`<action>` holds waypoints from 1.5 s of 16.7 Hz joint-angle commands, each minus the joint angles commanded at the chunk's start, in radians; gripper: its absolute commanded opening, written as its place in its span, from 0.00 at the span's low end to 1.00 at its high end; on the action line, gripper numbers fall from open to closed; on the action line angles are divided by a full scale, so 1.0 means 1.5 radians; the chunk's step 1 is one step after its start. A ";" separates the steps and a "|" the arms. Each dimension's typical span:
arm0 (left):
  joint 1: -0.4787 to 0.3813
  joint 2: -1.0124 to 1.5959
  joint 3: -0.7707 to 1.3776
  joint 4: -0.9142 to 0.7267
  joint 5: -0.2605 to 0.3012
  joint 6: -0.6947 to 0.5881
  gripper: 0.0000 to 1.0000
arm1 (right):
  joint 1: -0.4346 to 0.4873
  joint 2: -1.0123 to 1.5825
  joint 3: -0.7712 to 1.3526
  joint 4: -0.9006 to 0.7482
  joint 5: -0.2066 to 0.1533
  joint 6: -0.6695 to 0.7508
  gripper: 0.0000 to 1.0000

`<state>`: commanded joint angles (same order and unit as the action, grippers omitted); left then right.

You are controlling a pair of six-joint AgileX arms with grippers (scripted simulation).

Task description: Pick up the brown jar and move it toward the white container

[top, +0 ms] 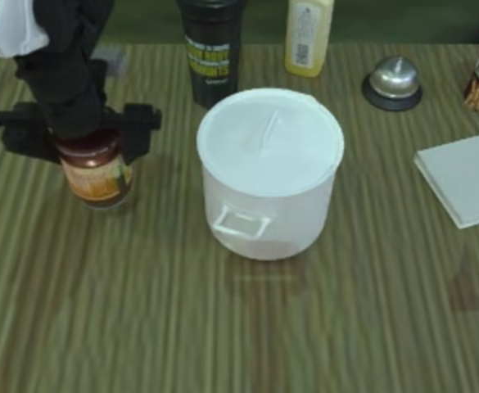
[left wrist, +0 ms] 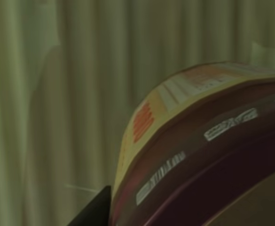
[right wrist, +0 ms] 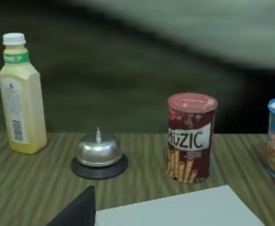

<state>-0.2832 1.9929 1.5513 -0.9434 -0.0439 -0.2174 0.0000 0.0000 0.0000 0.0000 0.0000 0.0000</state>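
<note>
- Left claw [top: 77, 131] sits clamped around the brown jar [top: 97, 170] from above, gripping its lid so it can lift.
- The white container [top: 269, 173] stands off to the claw's side, well apart.

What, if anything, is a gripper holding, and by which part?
The left gripper holds the small brown-lidded glass jar with its orange-yellow label, by its lid.

Striped table [top: 223, 327]: white container [top: 269, 176], perhaps book [top: 467, 174].

Soft even overhead light, faint shadows beneath the white container [top: 269, 176], left wrist close-up blurred, dim backdrop
</note>
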 joint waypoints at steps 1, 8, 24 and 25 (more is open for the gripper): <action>-0.010 -0.004 -0.010 0.009 -0.006 -0.025 0.00 | 0.000 0.000 0.000 0.000 0.000 0.000 1.00; -0.021 -0.005 -0.023 0.019 -0.013 -0.055 0.00 | 0.000 0.000 0.000 0.000 0.000 0.000 1.00; -0.019 0.048 -0.078 0.131 -0.013 -0.052 0.30 | 0.000 0.000 0.000 0.000 0.000 0.000 1.00; -0.019 0.048 -0.078 0.131 -0.013 -0.052 0.38 | 0.000 0.000 0.000 0.000 0.000 0.000 1.00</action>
<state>-0.3112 2.0655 1.4349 -0.7471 -0.0631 -0.2948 0.0000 0.0000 0.0000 0.0000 0.0000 0.0000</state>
